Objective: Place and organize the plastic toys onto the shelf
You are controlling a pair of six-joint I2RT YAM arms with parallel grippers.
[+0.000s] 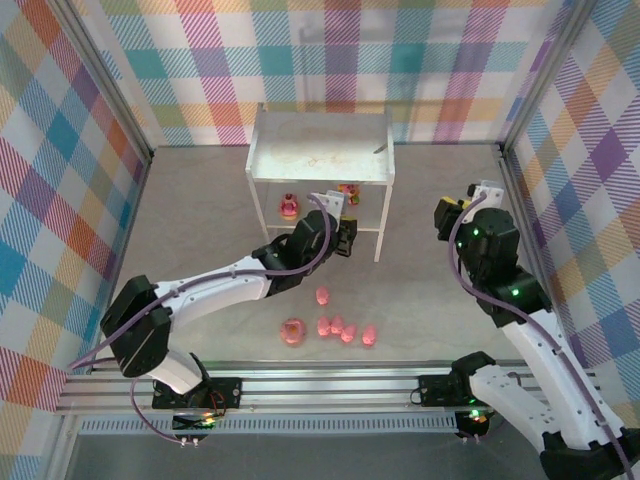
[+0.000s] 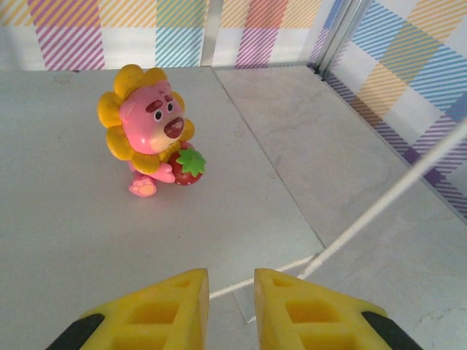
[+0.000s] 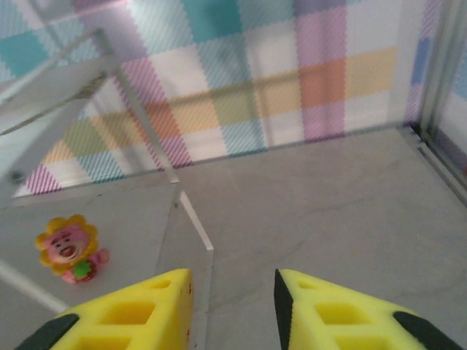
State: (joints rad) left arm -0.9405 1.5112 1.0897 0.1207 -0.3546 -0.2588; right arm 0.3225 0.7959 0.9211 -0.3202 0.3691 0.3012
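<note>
While the yellow-maned pink plastic figure (image 2: 149, 131) stands on the lower tier of the white two-tier shelf (image 1: 320, 150), small pink toys (image 1: 345, 328) lie in front.
Left claw (image 2: 231, 281), at the shelf front: slightly parted, empty. Right claw (image 3: 233, 281), right of the shelf: part-open, empty.

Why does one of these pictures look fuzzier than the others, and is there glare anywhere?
Top external view: even light, only soft shadows; the shelf looks a little washed out on its pale top. Left wrist view: the sunflower figure is crisp, the nearest edge of the picture slightly soft. Right wrist view: soft throughout, with the plaid wall, shelf and figure all smeared, likely by focus or motion.
</note>
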